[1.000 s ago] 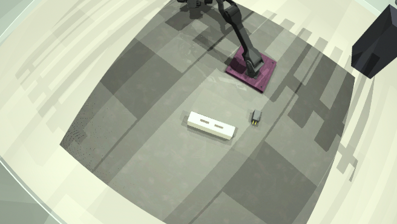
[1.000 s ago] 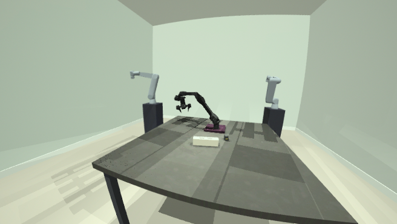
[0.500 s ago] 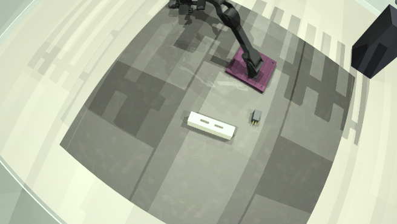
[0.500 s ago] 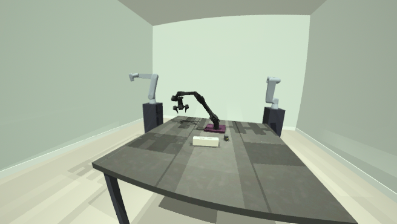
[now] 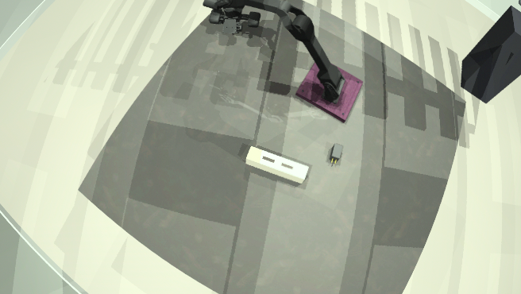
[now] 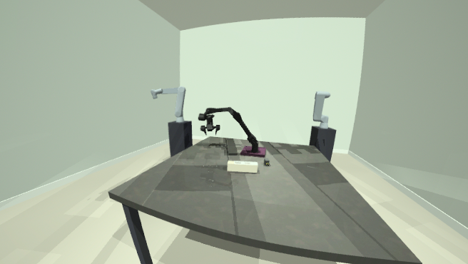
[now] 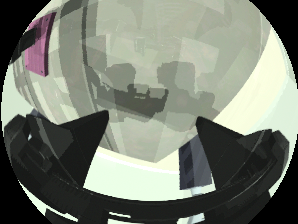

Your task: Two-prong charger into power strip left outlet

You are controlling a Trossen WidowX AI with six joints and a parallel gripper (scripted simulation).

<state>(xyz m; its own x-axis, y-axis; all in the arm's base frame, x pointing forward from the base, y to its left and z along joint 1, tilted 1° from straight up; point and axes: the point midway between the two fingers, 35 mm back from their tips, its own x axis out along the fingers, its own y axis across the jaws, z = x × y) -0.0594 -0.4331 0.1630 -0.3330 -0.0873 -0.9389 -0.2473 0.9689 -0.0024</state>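
Note:
The grey charger [image 5: 337,151] [image 6: 267,162] lies on the table right of the power strip, its two yellow prongs toward the lower edge of the top view. The cream-white power strip [image 5: 277,164] [image 6: 242,167] lies on the table with two dark outlet slots on its top face. My gripper [image 6: 210,133] [image 7: 153,118] is open and empty, held above the table's far left part, well away from both charger and strip. Its fingertips stand wide apart in the wrist view. Neither charger nor strip shows in the wrist view.
The arm's purple base plate [image 5: 349,107] [image 6: 244,153] [image 7: 39,60] stands behind the strip and charger. A dark pedestal [image 5: 490,59] [image 6: 322,140] stands beyond the table's right side, and another pedestal [image 6: 179,139] beyond its left, each with a grey arm.

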